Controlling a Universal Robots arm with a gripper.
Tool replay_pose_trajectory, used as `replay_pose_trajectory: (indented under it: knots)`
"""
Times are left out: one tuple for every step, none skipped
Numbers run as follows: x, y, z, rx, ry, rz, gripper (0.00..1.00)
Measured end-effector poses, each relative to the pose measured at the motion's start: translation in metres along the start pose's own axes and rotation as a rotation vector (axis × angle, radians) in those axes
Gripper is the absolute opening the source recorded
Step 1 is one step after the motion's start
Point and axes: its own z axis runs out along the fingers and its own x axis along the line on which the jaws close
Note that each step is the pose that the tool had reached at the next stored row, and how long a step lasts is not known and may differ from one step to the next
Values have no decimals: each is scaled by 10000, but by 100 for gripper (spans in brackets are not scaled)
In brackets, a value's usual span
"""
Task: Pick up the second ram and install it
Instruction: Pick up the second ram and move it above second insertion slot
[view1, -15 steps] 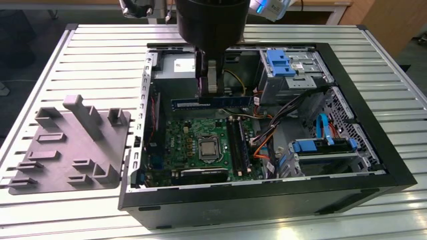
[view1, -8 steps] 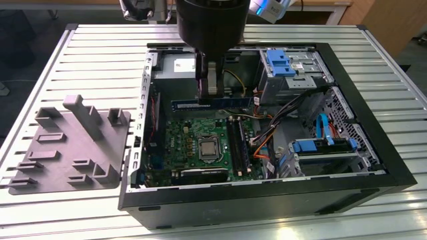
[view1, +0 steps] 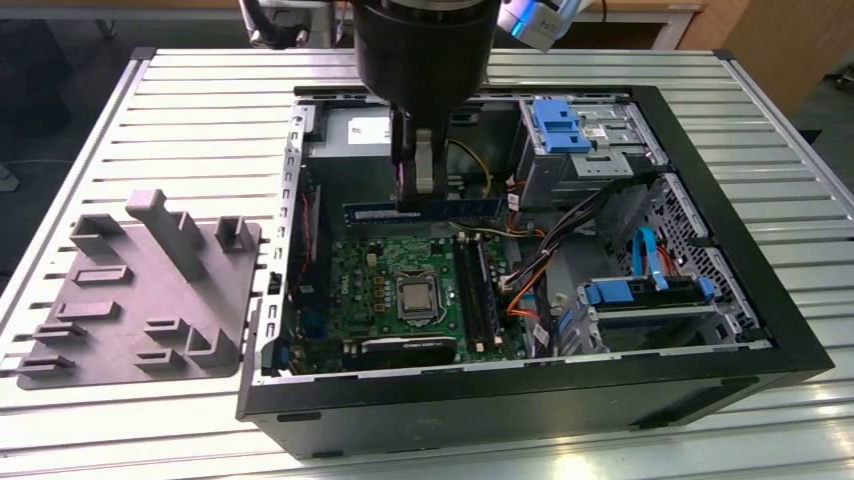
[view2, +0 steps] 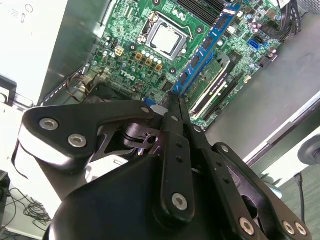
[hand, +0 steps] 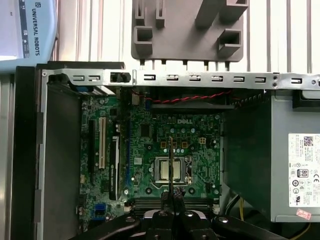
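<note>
**Second ram (view1: 474, 209) held above the green motherboard (view1: 360, 275) in the open black computer case (view1: 534, 400).**
The black hand (view1: 416, 200) is clamped on this long thin blue stick. It hangs level, long axis along the exterior view's left-right, crosswise to the long black memory slots (view1: 477, 290). Lowered so, it would likely strike board parts, not seat.

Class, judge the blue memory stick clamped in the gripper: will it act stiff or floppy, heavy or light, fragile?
Probably stiff: the second ram juts level from both sides of the gripper without sagging. Likely light: it looks thin edge-on in the first wrist view. Possibly fragile: bare chips line its face in the second wrist view.
</note>
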Motion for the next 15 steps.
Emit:
replay_pose_trajectory:
  knots:
    - [0,0,5,0,0,0,11]
    - [0,0,10,0,0,0,11]
    - [0,-1,14,0,0,0,11]
    - [0,-1,18,0,0,0,11]
    - [1,-1,22,0,0,0,11]
    - [1,-1,27,0,0,0,11]
    - [1,-1,30,0,0,0,11]
    - [0,-2,34,0,0,0,11]
    - [0,-2,38,0,0,0,11]
    - [0,-2,42,0,0,-1,11]
    - [-1,-2,45,0,0,-1,11]
    - [-2,-2,48,0,0,0,11]
    - [-2,-2,50,0,1,0,11]
    - [-3,-2,54,0,0,0,11]
    - [-3,-3,56,0,0,0,11]
